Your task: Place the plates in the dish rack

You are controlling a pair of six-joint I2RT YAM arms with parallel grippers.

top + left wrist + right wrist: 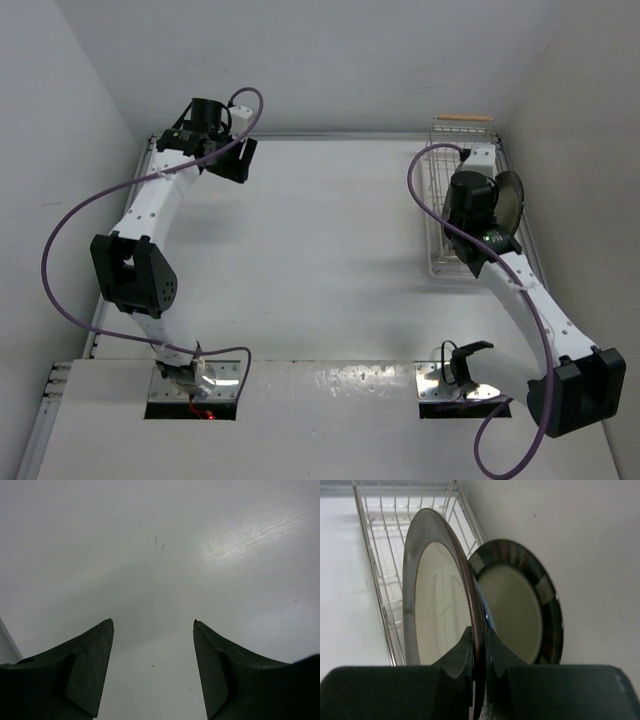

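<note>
Dark-rimmed plate [437, 600] hangs upright over the dish rack [372, 575], its rim pinched in my right gripper [478, 632], just beside the blocked-rim plate [515, 605]. Next, I judge, I must lower it between the wires, then let go. My left gripper [152, 625] is spread and empty.

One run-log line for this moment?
right pincer: shut on dark-rimmed cream round plate, upright at white wire dish rack | black-and-grey block-rimmed cream plate: upright beside it | left pincer: open, empty

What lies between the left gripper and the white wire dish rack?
Top view: bare white tabletop from left gripper to white wire dish rack, except a purple cable near it.
</note>
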